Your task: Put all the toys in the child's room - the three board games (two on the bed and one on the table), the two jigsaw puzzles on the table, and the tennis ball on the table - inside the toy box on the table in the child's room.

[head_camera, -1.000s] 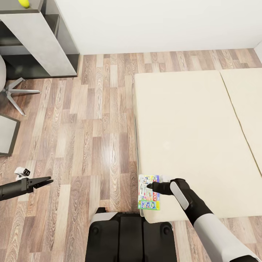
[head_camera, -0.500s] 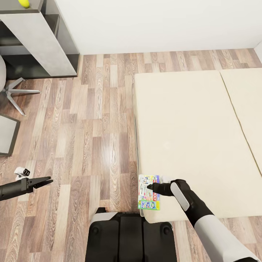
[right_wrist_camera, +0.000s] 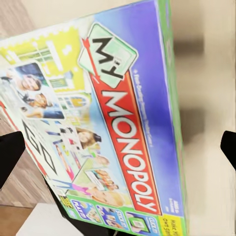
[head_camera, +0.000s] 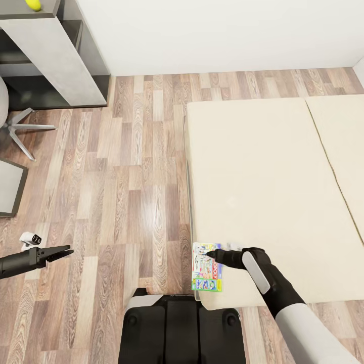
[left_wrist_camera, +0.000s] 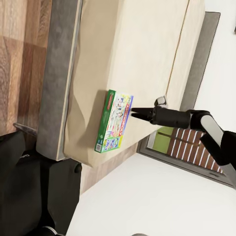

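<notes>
Tennis ball (head_camera: 33, 4): small, yellow-green, on the pale grey table (head_camera: 55, 55) top at the far left, near that surface's front edge.

Chair base (head_camera: 23, 129): grey spoked legs on the wood plank floor (head_camera: 131, 192), beside the table.

Left gripper (head_camera: 59, 253): low at the left over bare floor, well apart from the bed; dark fingers spread wide open, nothing between them.

Robot base (head_camera: 182, 328): black, at the near edge of the floor, just beside the bed's near left corner.

Board game (head_camera: 207, 267): flat "My Monopoly" box, white and blue cover with red logo and green edges, lying flat at the near left corner of the bed (head_camera: 263, 192), long side along the mattress's left edge. Seen also from the left wrist (left_wrist_camera: 115, 123) and, close up, from the right wrist (right_wrist_camera: 108, 132).

Right gripper (head_camera: 215, 253): reaching from the right over the box's far right part; in the right wrist view, dark fingertips (right_wrist_camera: 10, 152) spread wide at either side of the cover, nothing gripped; contact with the box cannot be told.

Bed: cream mattress in two sections, seam running toward the far right; the rest of that surface bare.
</notes>
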`<state>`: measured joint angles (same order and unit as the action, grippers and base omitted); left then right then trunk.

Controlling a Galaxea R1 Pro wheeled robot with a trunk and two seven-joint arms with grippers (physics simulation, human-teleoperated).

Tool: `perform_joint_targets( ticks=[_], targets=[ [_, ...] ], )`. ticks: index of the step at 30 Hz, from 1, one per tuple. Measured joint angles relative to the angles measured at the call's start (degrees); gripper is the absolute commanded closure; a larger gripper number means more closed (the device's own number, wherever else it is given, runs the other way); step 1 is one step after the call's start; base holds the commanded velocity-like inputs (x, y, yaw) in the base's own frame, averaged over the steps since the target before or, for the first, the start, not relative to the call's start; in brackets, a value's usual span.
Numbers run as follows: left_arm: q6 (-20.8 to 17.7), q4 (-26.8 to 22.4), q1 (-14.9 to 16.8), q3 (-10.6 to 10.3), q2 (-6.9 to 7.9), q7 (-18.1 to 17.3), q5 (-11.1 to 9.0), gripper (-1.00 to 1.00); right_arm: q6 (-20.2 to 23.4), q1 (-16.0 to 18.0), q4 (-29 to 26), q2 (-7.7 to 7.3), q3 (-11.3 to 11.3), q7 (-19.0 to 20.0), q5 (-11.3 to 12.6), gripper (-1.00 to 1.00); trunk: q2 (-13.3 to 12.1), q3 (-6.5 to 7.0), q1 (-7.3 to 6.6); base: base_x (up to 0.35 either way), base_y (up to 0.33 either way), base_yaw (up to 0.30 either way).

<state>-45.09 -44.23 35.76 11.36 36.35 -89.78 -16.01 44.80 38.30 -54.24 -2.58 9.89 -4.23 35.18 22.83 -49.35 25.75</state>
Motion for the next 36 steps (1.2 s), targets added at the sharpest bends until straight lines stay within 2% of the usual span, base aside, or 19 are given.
perform_joint_targets(
  ticks=[10,18,27,32,36],
  targets=[
    [0.0,0.0,0.0,0.0,0.01,0.0,0.0,-1.00,1.6,-2.5,-3.4,-0.22,-3.4,0.4,0.1,-1.00,0.0,0.00,0.00,0.000,0.000,0.000],
    [0.0,0.0,0.0,0.0,0.02,0.0,0.0,-1.00,1.9,-6.8,-9.3,-0.75,-5.4,2.8,0.4,-1.00,0.0,0.00,0.00,0.000,0.000,0.000],
    [0.0,0.0,0.0,0.0,-0.05,0.0,0.0,-1.00,1.8,-13.3,-17.3,-0.96,-8.4,7.9,0.9,-1.00,0.0,0.20,-0.01,0.000,0.000,0.000],
    [0.0,0.0,0.0,0.0,-0.07,0.0,0.0,-1.00,1.2,-18.2,-22.0,-0.90,-10.0,14.4,0.6,-1.00,0.0,0.59,-0.01,0.000,0.000,0.000],
    [0.0,0.0,0.0,0.0,-0.07,0.0,0.0,-1.00,1.0,-20.3,-23.4,-0.88,-10.3,17.6,0.6,-1.00,0.0,0.95,0.00,0.000,0.000,0.000]
  ],
)
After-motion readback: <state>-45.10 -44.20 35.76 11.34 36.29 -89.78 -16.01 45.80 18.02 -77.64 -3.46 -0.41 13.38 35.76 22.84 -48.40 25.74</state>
